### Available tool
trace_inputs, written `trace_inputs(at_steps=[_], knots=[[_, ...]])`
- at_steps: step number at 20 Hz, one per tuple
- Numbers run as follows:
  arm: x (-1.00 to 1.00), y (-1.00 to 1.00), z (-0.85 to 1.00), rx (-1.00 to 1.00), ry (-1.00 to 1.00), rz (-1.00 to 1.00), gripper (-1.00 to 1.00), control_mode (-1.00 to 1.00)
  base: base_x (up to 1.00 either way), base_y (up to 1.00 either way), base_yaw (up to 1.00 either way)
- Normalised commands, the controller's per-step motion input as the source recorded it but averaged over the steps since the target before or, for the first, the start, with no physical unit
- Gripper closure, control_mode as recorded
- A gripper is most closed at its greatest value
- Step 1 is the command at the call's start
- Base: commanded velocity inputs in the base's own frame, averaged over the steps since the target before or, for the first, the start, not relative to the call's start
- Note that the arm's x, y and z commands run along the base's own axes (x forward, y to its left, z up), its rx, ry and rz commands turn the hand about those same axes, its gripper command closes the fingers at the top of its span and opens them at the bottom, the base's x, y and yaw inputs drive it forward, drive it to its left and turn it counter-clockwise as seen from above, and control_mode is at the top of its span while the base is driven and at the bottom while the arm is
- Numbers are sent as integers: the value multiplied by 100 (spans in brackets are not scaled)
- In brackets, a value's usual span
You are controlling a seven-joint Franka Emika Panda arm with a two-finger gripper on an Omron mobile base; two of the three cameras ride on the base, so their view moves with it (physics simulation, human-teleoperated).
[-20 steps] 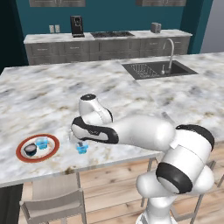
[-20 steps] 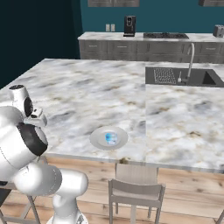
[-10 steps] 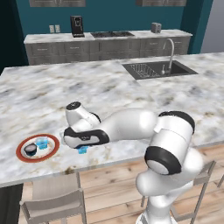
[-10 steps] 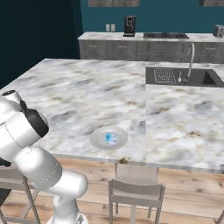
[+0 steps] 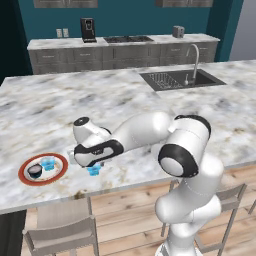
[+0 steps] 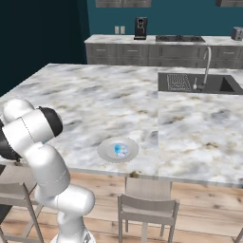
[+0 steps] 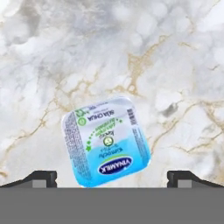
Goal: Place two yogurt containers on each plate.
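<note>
Marble counter (image 5: 125, 100) all round, red-rimmed plate (image 5: 25, 178) already carrying a black cup (image 5: 35, 171) and a blue one (image 5: 48, 163), grey plate (image 6: 105, 151) holding just one cup (image 6: 119, 149). So this looks like the pickup of the last cup (image 7: 107, 141), lying on the marble near the counter's front edge. Gripper (image 7: 112, 177) hovers directly above it, jaws wide, cup between them. Next: drop straight down and close.

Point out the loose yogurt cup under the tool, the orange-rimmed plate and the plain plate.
loose yogurt cup (image 7: 106, 141), hand view, printed lid centre
orange-rimmed plate (image 5: 61, 171), left base view, right rim
plain plate (image 6: 105, 150), right base view, left rim
</note>
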Motion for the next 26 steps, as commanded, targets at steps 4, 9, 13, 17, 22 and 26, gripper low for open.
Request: trace_inputs(at_steps=[4, 9, 13, 17, 22, 26], knots=[[21, 3, -17, 0, 0, 14, -100, -100, 0, 0, 0], [9, 0, -13, 1, -4, 12, -100, -100, 0, 0, 0], [0, 0, -12, 1, -11, 4, -100, -100, 0, 0, 0], [0, -2, -9, 0, -9, 0, -100, -100, 0, 0, 0], [3, -9, -2, 0, -3, 0, -100, -100, 0, 0, 0], [12, -11, 0, 3, 0, 0, -100, -100, 0, 0, 0]])
